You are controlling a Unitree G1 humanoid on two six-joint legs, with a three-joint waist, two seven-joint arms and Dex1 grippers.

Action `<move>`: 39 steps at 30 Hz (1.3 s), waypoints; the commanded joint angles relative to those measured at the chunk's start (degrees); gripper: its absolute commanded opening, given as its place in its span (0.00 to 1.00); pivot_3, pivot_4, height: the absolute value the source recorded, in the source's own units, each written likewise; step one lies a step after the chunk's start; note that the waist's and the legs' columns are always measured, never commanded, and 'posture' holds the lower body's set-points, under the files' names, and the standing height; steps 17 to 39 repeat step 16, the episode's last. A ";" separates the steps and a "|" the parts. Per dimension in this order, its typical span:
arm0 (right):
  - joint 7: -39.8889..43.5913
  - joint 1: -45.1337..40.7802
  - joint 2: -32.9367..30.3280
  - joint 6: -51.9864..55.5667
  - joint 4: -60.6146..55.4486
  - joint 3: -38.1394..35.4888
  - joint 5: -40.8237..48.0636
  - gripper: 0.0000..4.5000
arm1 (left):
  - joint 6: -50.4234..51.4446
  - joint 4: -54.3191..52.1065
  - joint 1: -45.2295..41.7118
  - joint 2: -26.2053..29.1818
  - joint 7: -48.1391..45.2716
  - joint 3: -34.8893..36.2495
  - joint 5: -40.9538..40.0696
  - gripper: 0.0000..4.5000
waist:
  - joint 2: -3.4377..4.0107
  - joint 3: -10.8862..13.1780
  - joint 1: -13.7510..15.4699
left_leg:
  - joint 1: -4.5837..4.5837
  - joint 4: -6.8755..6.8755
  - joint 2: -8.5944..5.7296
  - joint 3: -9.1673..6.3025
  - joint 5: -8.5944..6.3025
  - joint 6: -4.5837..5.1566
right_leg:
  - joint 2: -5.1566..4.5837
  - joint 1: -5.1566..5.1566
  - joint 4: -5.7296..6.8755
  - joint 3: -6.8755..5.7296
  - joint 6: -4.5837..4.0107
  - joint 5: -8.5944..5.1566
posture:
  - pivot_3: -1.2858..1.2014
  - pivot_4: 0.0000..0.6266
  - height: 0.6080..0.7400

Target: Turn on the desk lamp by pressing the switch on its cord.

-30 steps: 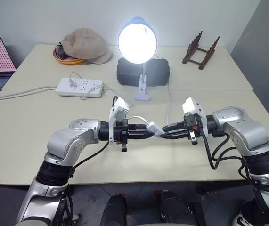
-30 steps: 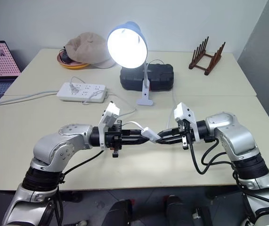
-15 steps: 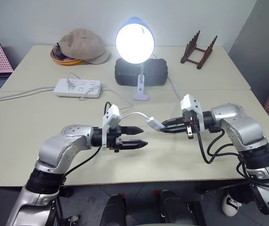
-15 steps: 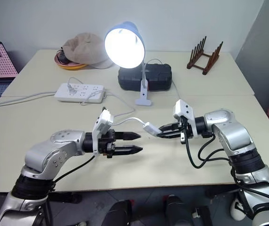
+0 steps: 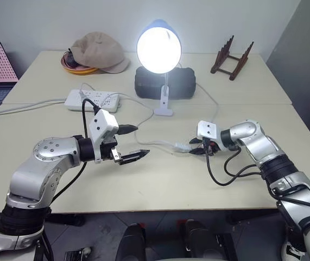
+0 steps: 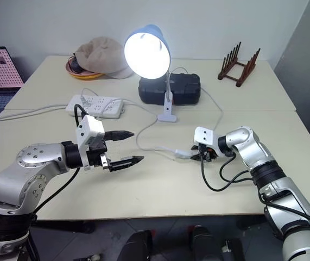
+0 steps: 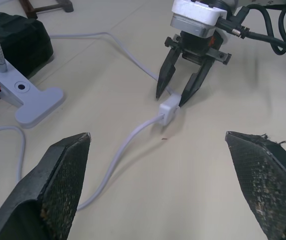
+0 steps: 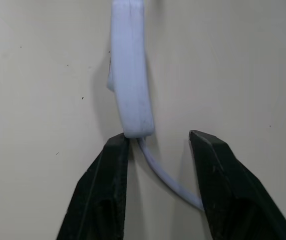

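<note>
Switch (image 8: 131, 95) lying flat on the table (image 5: 160, 185), just ahead of the right gripper (image 7: 175, 95): long axis running on straight out from between the parted fingertips, cord (image 8: 165, 177) trailing back between them, one tip touching its near end. Nothing pinched. Left gripper (image 5: 133, 142) spread wide, empty, well apart. Desk lamp (image 5: 159, 48) already glowing at the far side.
</note>
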 commanded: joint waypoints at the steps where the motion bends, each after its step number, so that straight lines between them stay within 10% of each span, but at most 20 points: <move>1: 0.99 2.77 -3.35 3.42 -9.04 -6.96 4.90 0.65 | -1.51 1.20 -1.70 1.70 -1.22 -0.59 1.44 1.00 | 0.00 0.00 0.19 | 0.00 -0.01 0.00 -0.01 0.00 0.00 | 0.00 0.00 0.00 -0.01 0.02 0.01 | 0.52 0.24 1.00; 8: -1.07 15.89 -11.63 22.03 -34.61 -21.44 18.32 0.99 | -4.34 7.58 -5.30 6.62 -6.87 -2.82 5.15 1.00 | 0.00 0.00 0.84 | -0.02 -0.08 0.00 -0.02 -0.01 0.00 | 0.00 -0.03 -0.02 -0.02 -0.02 -0.03 | 0.52 0.24 1.00; 15: -9.94 24.76 -10.90 32.72 -50.76 -27.69 25.29 0.99 | -6.28 13.28 -9.75 6.85 -9.87 -3.52 6.34 1.00 | 0.00 0.00 0.48 | 0.01 -0.06 0.01 -0.01 0.00 0.00 | 0.00 -0.04 0.00 0.00 -0.30 -0.19 | 0.52 0.24 1.00; 39: -11.39 24.91 -10.27 33.10 -51.20 -27.50 25.23 0.99 | -7.22 14.13 -9.97 6.71 -9.60 -3.76 7.27 1.00 | 0.00 0.00 0.48 | 0.02 -0.05 0.01 0.01 0.00 0.00 | 0.00 -0.04 0.01 0.02 -0.29 -0.19 | 0.52 0.24 1.00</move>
